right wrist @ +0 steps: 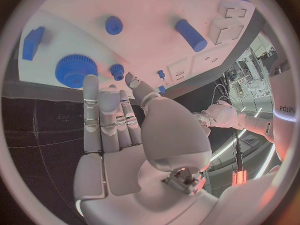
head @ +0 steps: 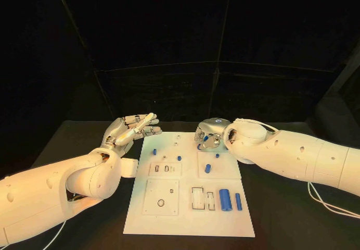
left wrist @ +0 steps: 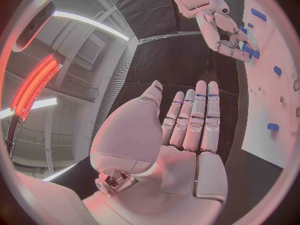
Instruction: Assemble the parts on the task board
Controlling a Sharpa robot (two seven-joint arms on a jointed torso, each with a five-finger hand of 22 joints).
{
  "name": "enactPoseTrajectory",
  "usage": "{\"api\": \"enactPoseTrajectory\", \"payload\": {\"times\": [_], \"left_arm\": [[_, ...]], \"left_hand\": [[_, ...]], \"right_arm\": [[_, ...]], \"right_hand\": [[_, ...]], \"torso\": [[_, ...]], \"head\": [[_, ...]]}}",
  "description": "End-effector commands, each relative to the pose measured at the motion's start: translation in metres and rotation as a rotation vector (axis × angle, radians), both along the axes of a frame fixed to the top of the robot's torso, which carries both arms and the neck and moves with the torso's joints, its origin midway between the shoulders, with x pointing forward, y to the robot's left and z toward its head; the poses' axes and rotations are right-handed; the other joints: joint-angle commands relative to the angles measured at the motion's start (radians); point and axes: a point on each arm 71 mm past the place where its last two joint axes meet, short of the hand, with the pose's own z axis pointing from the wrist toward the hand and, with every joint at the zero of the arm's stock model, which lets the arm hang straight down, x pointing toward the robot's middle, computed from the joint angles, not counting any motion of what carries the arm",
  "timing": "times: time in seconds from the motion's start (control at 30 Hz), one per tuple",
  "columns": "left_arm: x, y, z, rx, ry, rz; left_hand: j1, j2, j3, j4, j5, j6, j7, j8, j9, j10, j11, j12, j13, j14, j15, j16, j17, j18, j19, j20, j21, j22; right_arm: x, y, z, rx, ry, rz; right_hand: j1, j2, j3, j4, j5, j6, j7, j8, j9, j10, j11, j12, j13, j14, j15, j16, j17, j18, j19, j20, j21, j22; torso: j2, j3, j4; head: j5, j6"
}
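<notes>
- A white board (head: 191,219) lies mid-table with small blue parts scattered on it.
- The right hand (head: 212,134) hovers over the board's far edge, fingers straight, holding nothing, above a blue gear (right wrist: 76,70).
- The left hand (head: 133,130) hangs beside the board, flat and empty.
- The gear looks light, rigid, smooth plastic; pinching its toothed rim seems best.

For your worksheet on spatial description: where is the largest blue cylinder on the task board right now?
In the head view, the largest blue cylinder lies on the task board near its front right corner, between a white slotted block and a thinner blue cylinder.
</notes>
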Motion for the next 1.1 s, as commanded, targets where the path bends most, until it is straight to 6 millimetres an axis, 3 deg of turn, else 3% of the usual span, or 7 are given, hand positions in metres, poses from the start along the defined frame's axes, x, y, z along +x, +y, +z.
{"api": "enactPoseTrajectory", "payload": {"times": [0.03,0.4,0.8,0.93,1.1], "left_arm": [[-0.0007,-0.0025,0.0017,-0.004,-0.008,-0.020],[0.0014,-0.0012,0.0006,-0.002,-0.005,-0.018],[0.0019,-0.0010,0.0003,-0.002,-0.005,-0.018],[0.0021,-0.0008,0.0003,-0.002,-0.005,-0.020],[0.0021,-0.0008,0.0002,-0.003,-0.003,-0.022]], "left_hand": [[-0.005,0.003,-0.006,-0.003,-0.004,0.005,0.002,-0.006,0.000,0.003,-0.001,-0.004,0.000,0.003,0.001,-0.006,0.001,0.014,0.010,0.000,0.002,-0.001],[-0.007,0.003,-0.008,-0.002,-0.004,0.005,0.002,-0.007,0.000,0.003,-0.001,-0.004,0.000,0.003,0.001,-0.007,0.001,0.014,0.011,0.000,0.001,-0.002],[-0.008,0.003,-0.008,-0.002,-0.004,0.005,0.002,-0.007,0.000,0.003,-0.001,-0.005,0.000,0.003,0.001,-0.007,0.002,0.014,0.011,0.000,0.000,-0.002],[-0.008,0.003,-0.008,-0.002,-0.004,0.005,0.002,-0.007,0.000,0.003,-0.001,-0.005,0.000,0.003,0.001,-0.008,0.002,0.014,0.011,0.000,0.000,-0.002],[-0.010,0.004,-0.009,-0.001,-0.004,0.004,0.002,-0.008,0.000,0.003,0.000,-0.005,0.000,0.002,0.001,-0.010,0.001,0.013,0.012,0.000,-0.002,-0.004]], "right_arm": [[0.0012,-0.0001,-0.0005,-0.032,0.012,0.000],[0.0048,0.0037,-0.0040,-0.054,0.036,0.001],[0.0080,0.0076,-0.0067,-0.067,0.050,0.002],[0.0084,0.0072,-0.0069,-0.068,0.051,0.001],[0.0086,0.0069,-0.0074,-0.071,0.055,0.000]], "right_hand": [[0.005,0.000,0.014,0.000,-0.001,-0.006,0.000,-0.001,0.001,-0.003,0.002,0.002,0.000,0.004,0.006,0.024,0.023,0.003,0.014,0.000,0.019,0.021],[0.016,0.014,0.060,-0.004,-0.002,0.023,0.002,0.005,0.004,0.007,0.002,0.003,0.000,0.005,0.006,0.083,0.073,-0.004,0.029,0.000,0.068,0.075],[0.011,0.009,0.096,-0.003,0.000,0.032,0.003,0.003,0.003,0.015,0.001,0.003,0.000,0.007,0.005,0.120,0.104,-0.008,0.038,0.001,0.100,0.108],[0.010,0.008,0.105,-0.003,-0.001,0.034,0.003,0.002,0.003,0.017,0.001,0.003,0.000,0.006,0.005,0.124,0.105,-0.008,0.039,0.001,0.106,0.114],[0.010,0.008,0.106,-0.003,-0.001,0.034,0.003,0.002,0.003,0.017,0.001,0.003,0.000,0.006,0.005,0.124,0.104,-0.008,0.039,0.001,0.106,0.115]], "torso": [[0.002,-0.0008,0.0024],[0.003,-0.0017,0.0049],[0.005,-0.0035,0.0072],[0.006,-0.0038,0.0072],[0.006,-0.0043,0.0078]], "head": [[0.000,-0.001],[-0.004,0.001],[-0.003,-0.002],[0.000,0.003],[-0.003,-0.003]]}}
